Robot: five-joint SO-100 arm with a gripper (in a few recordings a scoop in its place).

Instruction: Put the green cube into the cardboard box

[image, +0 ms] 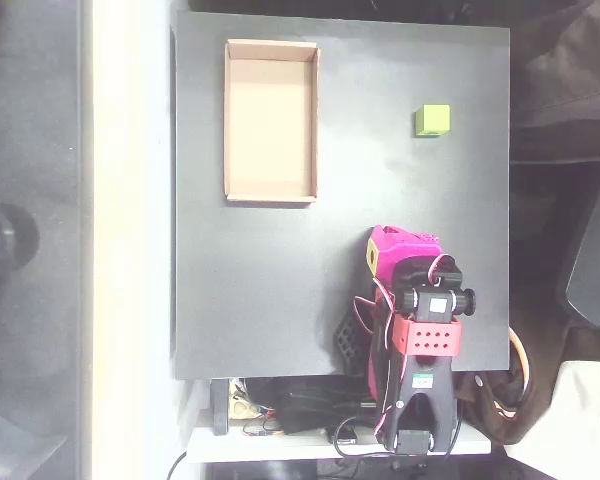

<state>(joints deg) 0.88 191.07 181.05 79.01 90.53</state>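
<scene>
Overhead view: gripper (355, 335) folded low at the near edge of the dark board (260, 290), jaws tucked under the magenta arm body (405, 250); cannot tell whether parted or closed; green cube (432, 120) well above and right of the jaws, untouched; cardboard box (271, 48) well above and left, nothing inside.

Overhead: your green cube (432, 120) sits upper right on the surface; the empty cardboard box (271, 121) lies upper left, well apart.
</scene>
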